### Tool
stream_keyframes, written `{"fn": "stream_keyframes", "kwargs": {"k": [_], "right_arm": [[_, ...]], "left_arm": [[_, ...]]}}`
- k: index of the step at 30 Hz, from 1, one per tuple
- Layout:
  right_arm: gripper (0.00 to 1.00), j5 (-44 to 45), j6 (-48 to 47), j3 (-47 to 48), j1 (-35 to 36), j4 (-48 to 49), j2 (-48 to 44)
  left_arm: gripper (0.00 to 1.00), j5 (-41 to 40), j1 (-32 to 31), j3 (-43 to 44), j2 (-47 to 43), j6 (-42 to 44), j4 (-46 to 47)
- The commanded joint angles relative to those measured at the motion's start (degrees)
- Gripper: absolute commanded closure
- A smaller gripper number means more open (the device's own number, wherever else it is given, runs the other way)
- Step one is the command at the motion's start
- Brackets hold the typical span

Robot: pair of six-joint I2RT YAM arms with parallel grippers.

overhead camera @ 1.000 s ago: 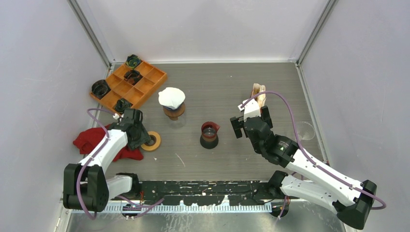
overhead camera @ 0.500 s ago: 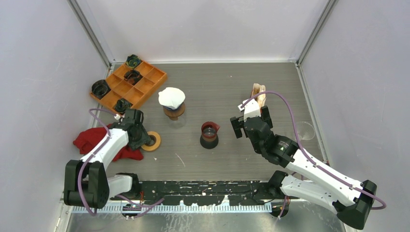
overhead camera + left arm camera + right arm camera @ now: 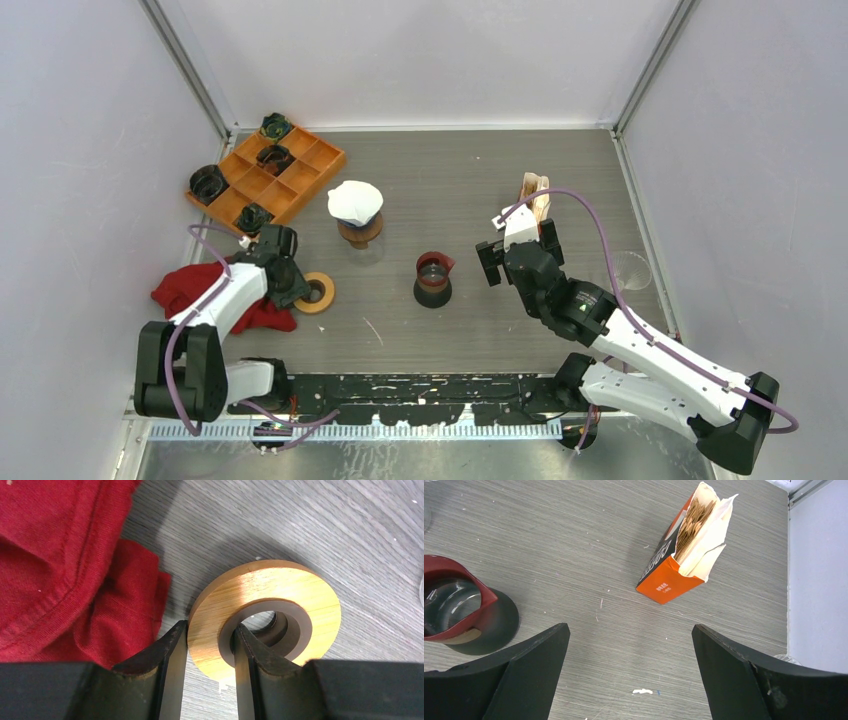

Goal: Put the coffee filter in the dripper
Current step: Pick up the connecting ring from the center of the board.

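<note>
Overhead first: my left jaws (image 3: 300, 288) sit low at the left of the bench (image 3: 480, 170), clamped on a wooden ring (image 3: 320, 292) that lies just beside a red cloth (image 3: 185, 285). My right jaws (image 3: 518, 252) hang spread wide, holding nothing, between the red dripper (image 3: 433, 272) and an opened orange box (image 3: 535, 195). A white paper cone (image 3: 355, 200) rests on a brown vessel left of the dripper. An orange compartment tray (image 3: 320, 155) lies at the far left. Left wrist view: one finger (image 3: 170, 650) stands outside the wooden ring (image 3: 280, 590), the other within its hole, with the wooden band pinched between them. The red cloth (image 3: 65, 570) is bunched close on the left. Right wrist view: the right jaws (image 3: 630, 630) stand well apart above bare bench. The orange box (image 3: 664, 575) stands open-topped ahead, with brown coffee filters (image 3: 696, 515) packed inside it. The red dripper (image 3: 454, 605) sits on a black base at the left edge, well apart from the box.
</note>
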Motion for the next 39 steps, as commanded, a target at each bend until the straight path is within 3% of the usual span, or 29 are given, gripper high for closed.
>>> {"fn": "stream_keyframes", "kwargs": {"k": [1,17,29,39], "right_arm": [[0.00,0.60,0.61,0.21,-0.26,2.42,-0.58],[0.00,0.22,1.44,0.24,-0.25,1.36,-2.23],[0.00,3.19,1.26,1.63,-0.34,-2.78,-3.35],[0.00,4.93,0.88,-0.26,-0.34,-0.73,-4.46]], "left_arm": [[0.69,2.47,0.12,0.61,-3.14,0.74,0.02],[0.81,11.71,-3.30,1.80,-17.28,-1.44,-6.70],[0.84,5.55,-19.00,9.01,-20.77,-3.56,-14.00],[0.86,-3.93,-33.77,21.81,-13.23,-3.36,-18.23]]}}
